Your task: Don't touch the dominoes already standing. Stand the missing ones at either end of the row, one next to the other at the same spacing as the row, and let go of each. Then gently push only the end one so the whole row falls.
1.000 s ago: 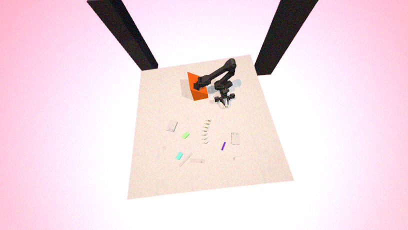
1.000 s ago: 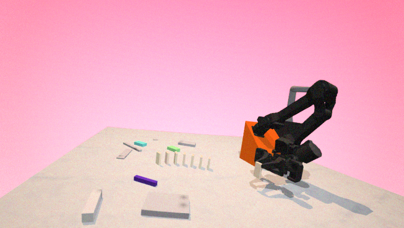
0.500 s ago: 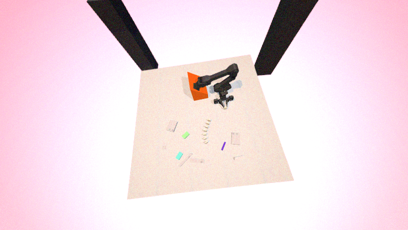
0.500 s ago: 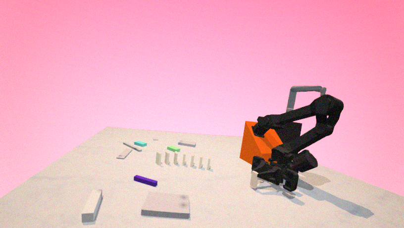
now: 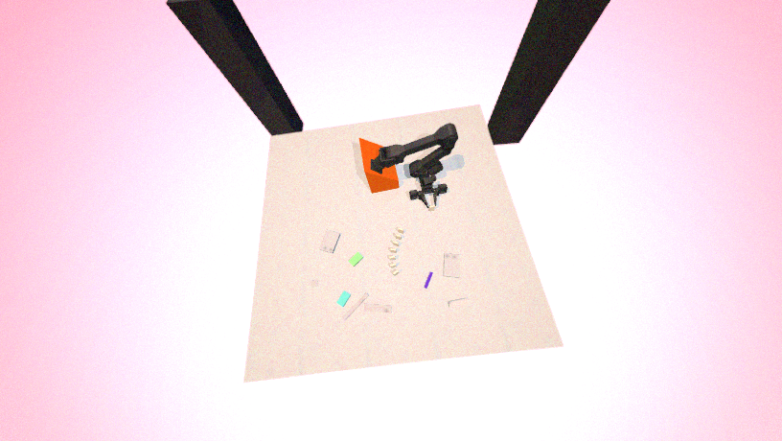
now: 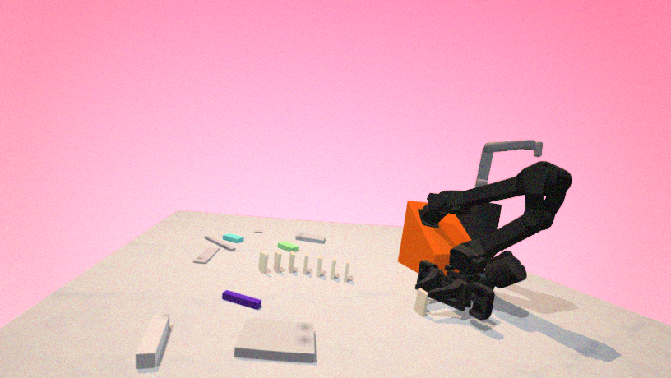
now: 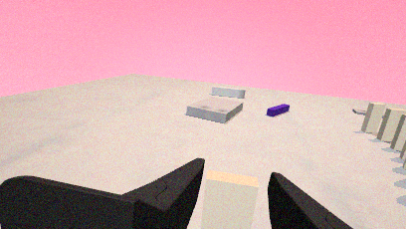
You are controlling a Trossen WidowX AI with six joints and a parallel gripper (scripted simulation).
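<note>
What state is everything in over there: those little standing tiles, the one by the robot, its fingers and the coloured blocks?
Row of dominoes: seven, all standing.
Separate domino: upright, between the fingers, not gripped.
Fingers: open.
Purple bar: lying flat.
Green block: lying flat.
Teal block: lying flat.

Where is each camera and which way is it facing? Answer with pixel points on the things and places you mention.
Top: high overhead, looking down; whole arm and end effector (image 5: pixel 431 206) (image 6: pixel 421 293) (image 7: pixel 236 174) show.
Exterior: low beside the table, looking across it; arm and end effector show.
Wrist: behind the fingers, looking out past them; only the end effector shows.
Top and exterior share the orange block (image 5: pixel 383 184) (image 6: pixel 409 234).
</note>
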